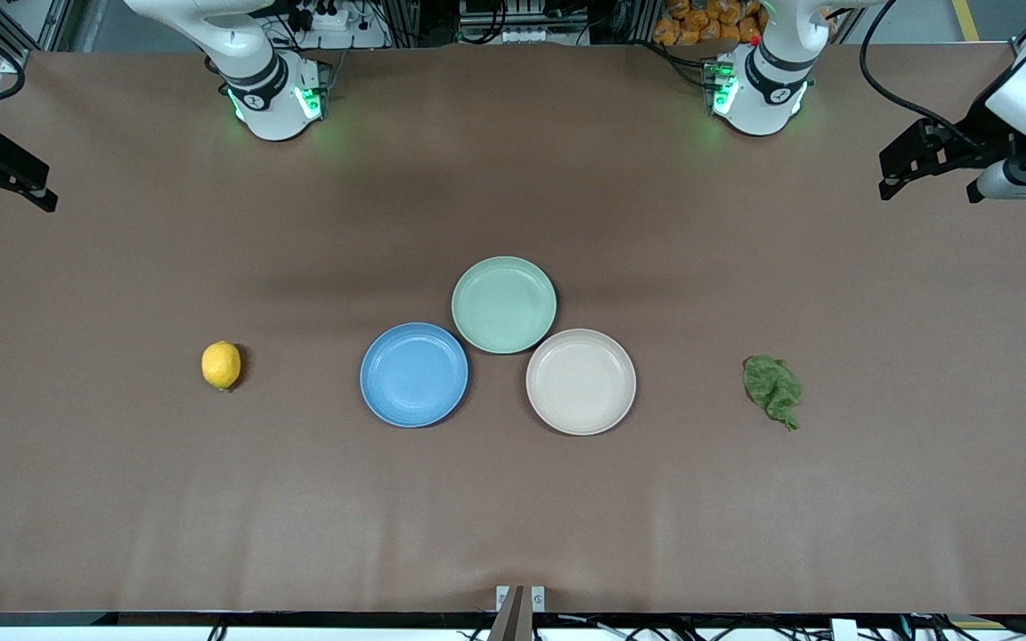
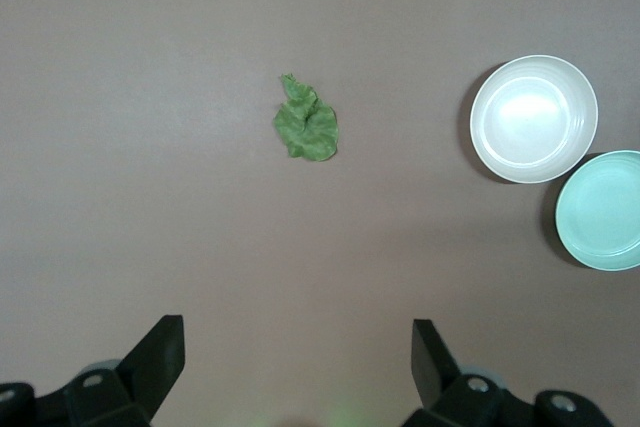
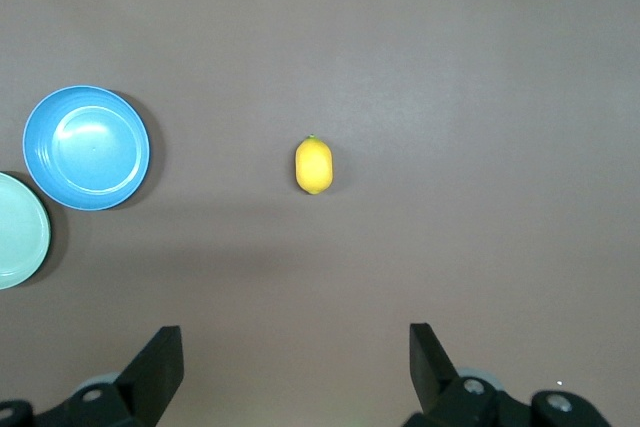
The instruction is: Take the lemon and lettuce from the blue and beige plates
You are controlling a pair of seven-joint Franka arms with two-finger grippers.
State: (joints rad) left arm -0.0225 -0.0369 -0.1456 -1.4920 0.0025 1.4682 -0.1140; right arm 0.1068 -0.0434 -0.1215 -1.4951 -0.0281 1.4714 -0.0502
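Note:
The lemon [image 1: 221, 365] lies on the bare table toward the right arm's end, apart from the blue plate [image 1: 414, 375]; it also shows in the right wrist view [image 3: 313, 165]. The lettuce [image 1: 772, 389] lies on the table toward the left arm's end, apart from the beige plate [image 1: 581, 381]; it also shows in the left wrist view [image 2: 306, 124]. Both plates are empty. My right gripper [image 1: 1, 205] hangs open and empty, high over its end of the table [image 3: 295, 352]. My left gripper [image 1: 927, 191] hangs open and empty, high over the left arm's end [image 2: 297, 347].
A pale mint-green plate [image 1: 504, 304], also empty, touches the blue and beige plates and lies farther from the front camera than both. The brown table cover [image 1: 121, 499] spreads wide around the plates.

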